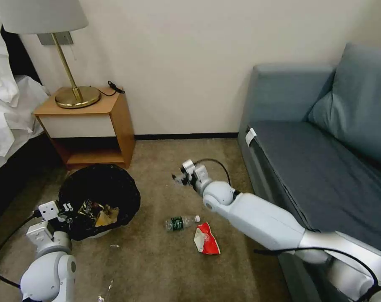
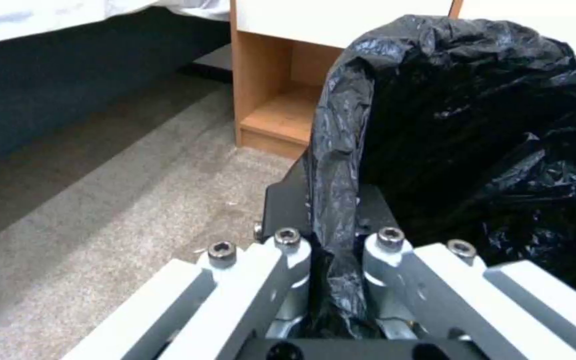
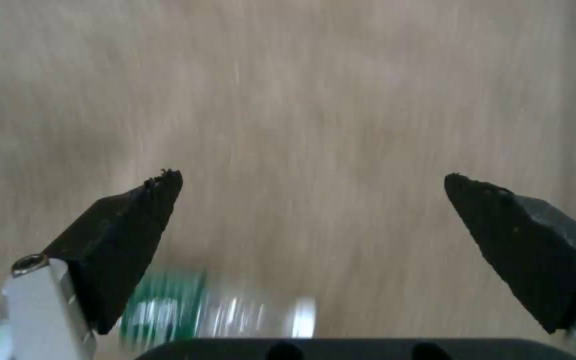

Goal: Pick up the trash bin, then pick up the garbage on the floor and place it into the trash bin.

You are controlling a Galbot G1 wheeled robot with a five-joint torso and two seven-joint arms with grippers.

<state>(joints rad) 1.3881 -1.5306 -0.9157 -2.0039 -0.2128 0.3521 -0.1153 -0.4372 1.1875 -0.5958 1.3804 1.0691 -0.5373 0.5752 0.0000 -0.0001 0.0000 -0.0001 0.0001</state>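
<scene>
While the left claw clamped the trash bin's bag rim, the right claw, jaws apart, hovered just beyond the clear bottle, nearer it.

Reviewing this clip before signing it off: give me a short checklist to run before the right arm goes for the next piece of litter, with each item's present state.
1. Left gripper shut on the trash bin rim: ok.
2. Bin mouth unobstructed, with litter already lying inside: ok.
3. Right gripper fingers spread, holding nothing: ok.
4. Bottle lying on the carpet, apart from the red-and-white packet: ok.
5. Right gripper lined up over the bottle: not ok; the bottle sits at the edge of the right wrist view.
</scene>
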